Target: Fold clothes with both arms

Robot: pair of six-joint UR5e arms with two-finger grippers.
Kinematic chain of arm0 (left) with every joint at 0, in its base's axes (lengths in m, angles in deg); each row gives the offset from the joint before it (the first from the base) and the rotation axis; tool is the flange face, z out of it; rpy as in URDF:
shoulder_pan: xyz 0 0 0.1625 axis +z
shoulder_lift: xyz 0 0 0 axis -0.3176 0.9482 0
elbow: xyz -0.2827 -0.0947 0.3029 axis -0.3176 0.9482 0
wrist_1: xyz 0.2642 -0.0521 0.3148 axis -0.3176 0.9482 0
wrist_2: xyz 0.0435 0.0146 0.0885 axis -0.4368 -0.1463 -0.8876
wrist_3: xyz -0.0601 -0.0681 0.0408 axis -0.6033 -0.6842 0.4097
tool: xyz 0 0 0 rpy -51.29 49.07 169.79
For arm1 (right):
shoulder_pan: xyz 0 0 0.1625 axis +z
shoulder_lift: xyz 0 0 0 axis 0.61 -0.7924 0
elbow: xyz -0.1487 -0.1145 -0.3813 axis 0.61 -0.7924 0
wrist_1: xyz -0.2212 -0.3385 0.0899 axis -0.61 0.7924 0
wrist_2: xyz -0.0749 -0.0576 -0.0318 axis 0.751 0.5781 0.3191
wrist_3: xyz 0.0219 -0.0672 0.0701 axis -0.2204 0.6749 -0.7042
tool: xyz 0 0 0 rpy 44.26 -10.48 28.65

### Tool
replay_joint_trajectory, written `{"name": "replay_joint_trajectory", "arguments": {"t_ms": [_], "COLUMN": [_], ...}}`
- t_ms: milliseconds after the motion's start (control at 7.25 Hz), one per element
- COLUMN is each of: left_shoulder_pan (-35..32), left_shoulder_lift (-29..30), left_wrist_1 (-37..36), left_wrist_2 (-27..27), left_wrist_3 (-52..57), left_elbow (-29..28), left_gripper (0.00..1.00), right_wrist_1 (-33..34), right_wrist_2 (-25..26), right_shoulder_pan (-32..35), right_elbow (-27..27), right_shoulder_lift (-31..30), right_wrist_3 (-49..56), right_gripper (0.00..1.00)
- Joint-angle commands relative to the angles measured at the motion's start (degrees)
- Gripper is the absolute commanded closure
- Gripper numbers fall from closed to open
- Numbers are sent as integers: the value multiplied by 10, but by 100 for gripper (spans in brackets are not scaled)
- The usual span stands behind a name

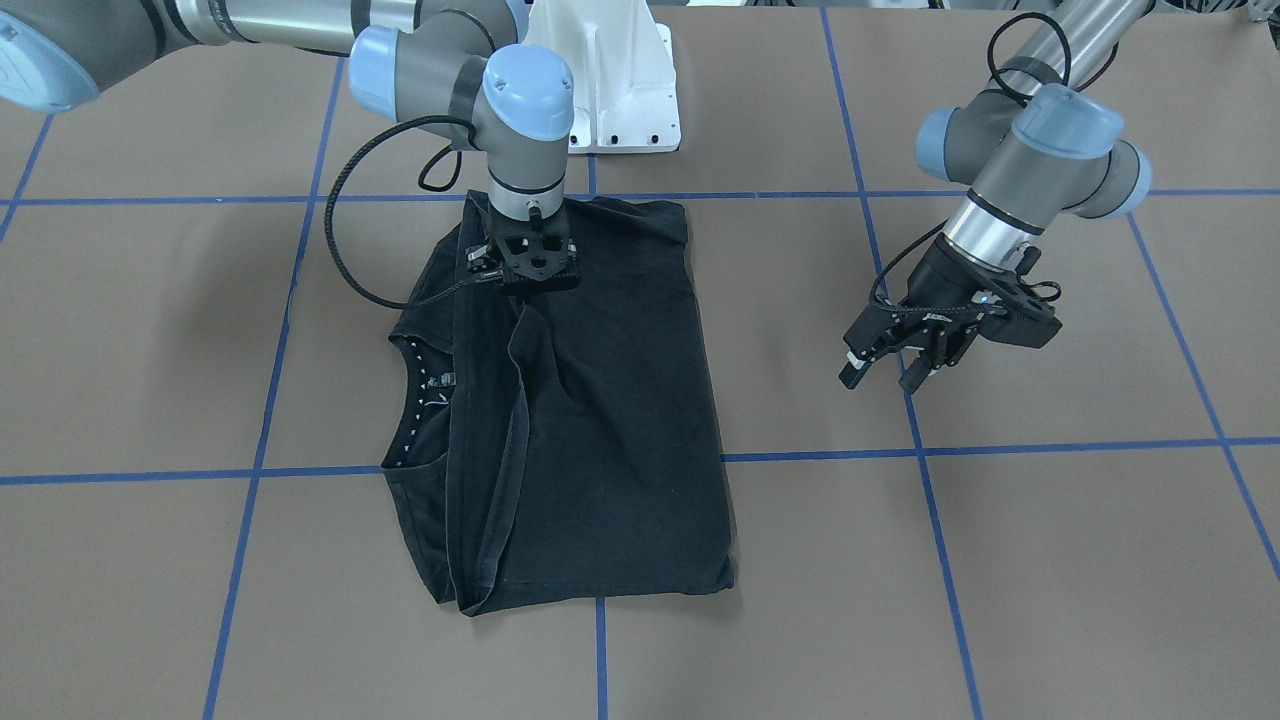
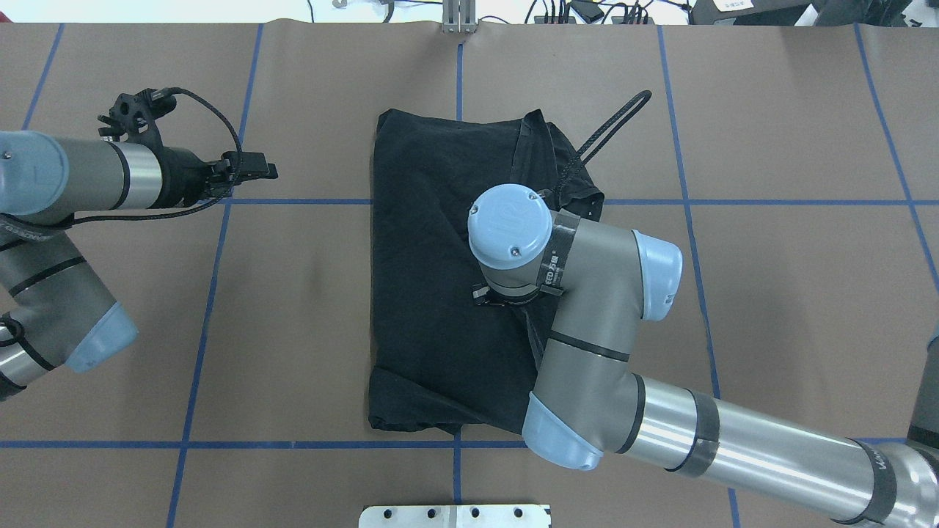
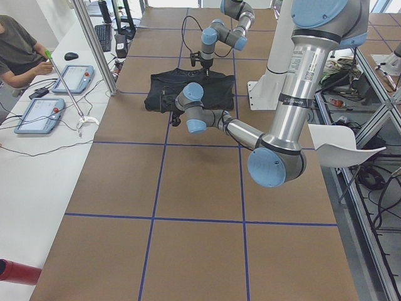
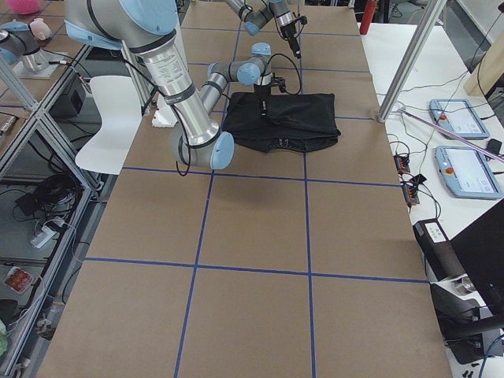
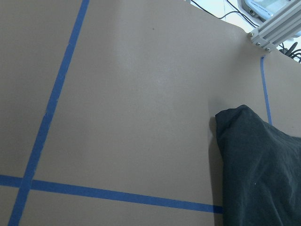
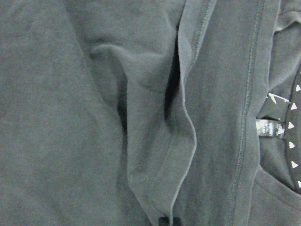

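Black cotton, short-sleeved, the T-shirt (image 1: 600, 420) lies folded into a rough rectangle in the middle of the brown paper-covered table (image 1: 1050, 560), just in front of the white bolted pedestal (image 1: 610, 80); several of the blue tape grid lines (image 1: 1000, 448) run under its edges. Its white-dotted neckband (image 1: 408, 400) shows on the side toward the robot's right, where a folded-over panel ends in a long stitched hem; no logo shows from where I stand.

The right arm's black two-finger gripper (image 1: 525, 285) points straight down onto the half of the shirt nearer the pedestal; a ridge of cloth rises from the flat fabric up to it, and the wrist view looks down along that raised fold to the fingertips (image 6: 167, 220) at the bottom edge, so the fingers look pinched together on a fold of the shirt; from overhead the wrist hides them.

The left arm's black two-finger gripper (image 1: 880, 377) hangs tilted over bare table, well apart from the shirt on the robot's left; its two fingers stand spread with nothing between them; its wrist camera catches only one corner of the shirt against the brown surface.

Off at the table's end, a person (image 3: 19, 50) sits at a white side bench (image 3: 37, 157).
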Motion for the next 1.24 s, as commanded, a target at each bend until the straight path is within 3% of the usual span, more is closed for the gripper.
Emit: {"name": "replay_joint_trajectory", "arguments": {"t_ms": [0, 966, 1104], "left_shoulder_pan": [0, 1, 1], "left_shoulder_lift": [1, 0, 1], "left_wrist_1": [0, 0, 0], "left_wrist_2": [0, 0, 0], "left_wrist_3": [-3, -6, -6], "left_elbow": [2, 4, 5], "left_gripper": [1, 1, 1], "right_wrist_1": [-1, -1, -1], "right_wrist_2": [0, 10, 10], "right_shoulder_pan": [8, 14, 15], "right_elbow": [25, 7, 6], "right_shoulder_lift": [-52, -59, -58], "right_wrist_3": [10, 35, 35], "right_gripper": [100, 100, 93]}}
